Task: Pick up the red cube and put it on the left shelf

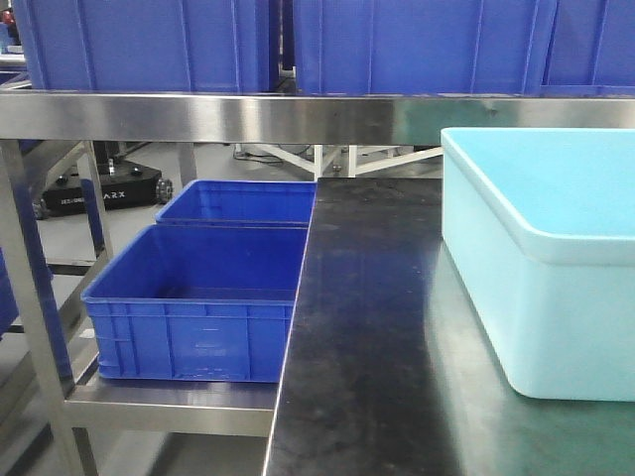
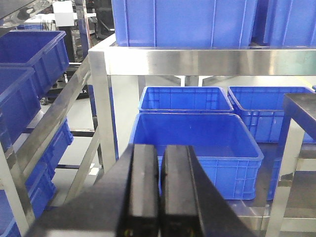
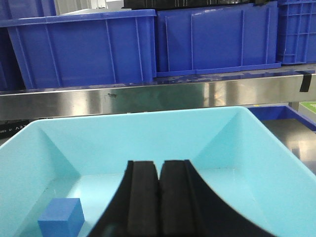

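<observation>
Pale turquoise plastic forms the tub (image 1: 496, 297) on the dark table (image 1: 367, 347). The right gripper (image 3: 158, 168) hangs over the tub with its jaws pressed together, and a small blue cube (image 3: 61, 217) lies on the tub floor. The left gripper (image 2: 159, 153), jaws likewise pressed together, faces blue crates (image 2: 197, 143) on the steel shelf (image 1: 169, 402). I cannot tell where the red cube is.

1. Front view: bright, even light from overhead. The glossy black bench (image 1: 377, 337) faintly mirrors the pale tub (image 1: 556, 297).
2. Steel shelf rail (image 1: 248, 117): soft, streaked glare along its face.
3. Shadows: weak, gathered under the shelf rail and inside the blue crates (image 1: 198, 288).
4. Wrist views: left pincer (image 2: 159, 153) and right pincer (image 3: 158, 168) appear dark and slightly soft, while the backgrounds are sharper.
</observation>
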### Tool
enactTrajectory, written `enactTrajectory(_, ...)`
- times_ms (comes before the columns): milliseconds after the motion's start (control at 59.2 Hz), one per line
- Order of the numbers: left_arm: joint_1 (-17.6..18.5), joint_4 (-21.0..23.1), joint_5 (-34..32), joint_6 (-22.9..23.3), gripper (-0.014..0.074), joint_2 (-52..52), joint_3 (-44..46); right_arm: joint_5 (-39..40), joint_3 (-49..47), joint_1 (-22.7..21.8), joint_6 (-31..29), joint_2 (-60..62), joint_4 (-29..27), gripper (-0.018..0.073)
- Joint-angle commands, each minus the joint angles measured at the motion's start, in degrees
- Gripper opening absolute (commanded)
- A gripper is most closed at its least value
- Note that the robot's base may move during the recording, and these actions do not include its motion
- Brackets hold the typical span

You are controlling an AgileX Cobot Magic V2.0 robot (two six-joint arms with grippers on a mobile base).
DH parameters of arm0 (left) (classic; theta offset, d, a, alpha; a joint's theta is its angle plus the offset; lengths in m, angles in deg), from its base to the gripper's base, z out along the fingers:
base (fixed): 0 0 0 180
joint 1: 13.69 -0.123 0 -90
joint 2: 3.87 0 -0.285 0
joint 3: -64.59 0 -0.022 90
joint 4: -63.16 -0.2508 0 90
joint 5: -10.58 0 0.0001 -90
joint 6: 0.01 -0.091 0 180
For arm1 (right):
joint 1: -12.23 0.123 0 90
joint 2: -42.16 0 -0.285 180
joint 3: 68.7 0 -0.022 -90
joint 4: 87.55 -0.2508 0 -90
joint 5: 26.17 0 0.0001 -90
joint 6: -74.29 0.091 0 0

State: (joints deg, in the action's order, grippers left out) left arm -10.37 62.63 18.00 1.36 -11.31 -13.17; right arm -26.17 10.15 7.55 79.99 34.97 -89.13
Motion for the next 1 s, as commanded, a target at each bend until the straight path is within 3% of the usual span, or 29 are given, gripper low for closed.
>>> enactTrajectory(0,0.2,0.2,-5.0,0.0,0.0102,0.9,-1.3,5.9,-0.9,-0.3,-0.4,1.2,0.5,0.005)
enactTrajectory(321,0.2,0.2,-5.0,0.0,0.0102,0.9,-1.3,8.5,-3.6,0.2,-0.4,-1.6,0.5,0.005)
enactTrajectory(692,0.2,0.2,-5.0,0.0,0.0102,0.9,-1.3,9.3,-26.7,2.9,-0.4,-33.3,0.5,0.005)
enactTrajectory(827,0.2,0.5,-5.0,0.0,0.0102,0.9,-1.3,4.7,-38.5,2.9,-0.4,-46.0,0.5,0.005)
enactTrajectory(979,0.2,0.2,-5.0,0.0,0.0102,0.9,-1.3,-7.8,-50.5,3.0,-0.4,-56.8,-0.1,0.005)
